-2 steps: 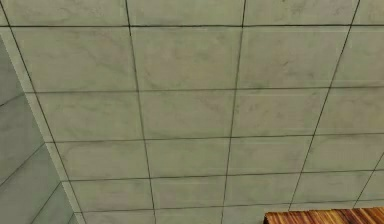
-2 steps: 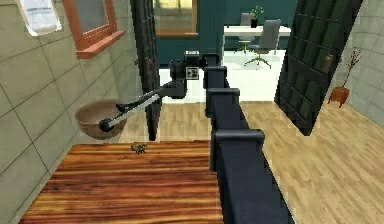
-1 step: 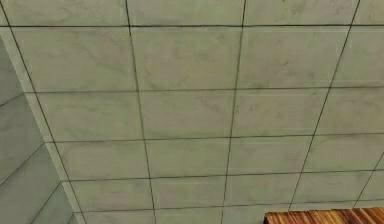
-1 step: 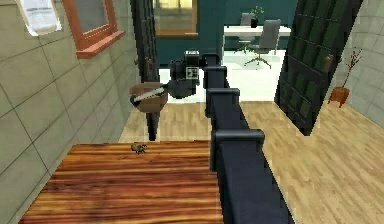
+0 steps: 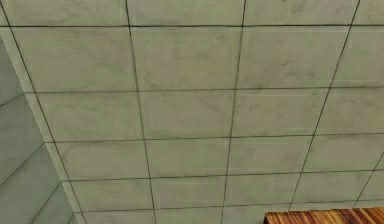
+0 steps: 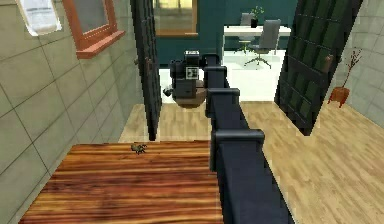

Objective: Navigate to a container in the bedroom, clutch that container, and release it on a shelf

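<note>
Rising beside a wooden tabletop [image 6: 120, 185], the arm [image 6: 240, 150] is seen with the gripper [image 6: 178, 78] at its far end, near a dark door [image 6: 145, 60]. A rounded brown thing [image 6: 197, 98] is seen at the gripper; whether it is held cannot be told.

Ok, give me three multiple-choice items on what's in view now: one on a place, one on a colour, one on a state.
1. Where does the small dark thing lie?
A. on the wooden tabletop
B. on the floor past the doorway
C. on the window sill
2. What colour is the far room's back wall?
A. red
B. teal
C. yellow
3. How does the dark panelled door at the arm side view's right stand?
A. shut
B. swung open
C. flat on the floor

Answers:
1 A, it sits near the tabletop's far edge.
2 B, teal shows behind the white desk.
3 B, the far room shows past it.
</note>
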Tool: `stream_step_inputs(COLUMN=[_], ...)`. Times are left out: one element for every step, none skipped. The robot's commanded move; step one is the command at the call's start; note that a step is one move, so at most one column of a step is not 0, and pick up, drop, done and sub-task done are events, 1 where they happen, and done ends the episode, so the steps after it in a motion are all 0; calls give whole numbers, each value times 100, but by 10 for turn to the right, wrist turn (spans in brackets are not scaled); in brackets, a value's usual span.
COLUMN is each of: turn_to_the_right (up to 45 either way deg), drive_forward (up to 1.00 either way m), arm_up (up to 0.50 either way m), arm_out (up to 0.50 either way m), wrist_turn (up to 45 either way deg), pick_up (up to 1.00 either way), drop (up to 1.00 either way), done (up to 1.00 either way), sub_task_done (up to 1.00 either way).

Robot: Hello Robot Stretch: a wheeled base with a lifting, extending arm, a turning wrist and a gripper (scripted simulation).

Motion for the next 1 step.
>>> stream_step_inputs(turn_to_the_right=[0], drive_forward=[0], arm_up=[-16], arm_out=[0], wrist_turn=[0], pick_up=[0], drop=[0], done=[0], sub_task_done=[0])
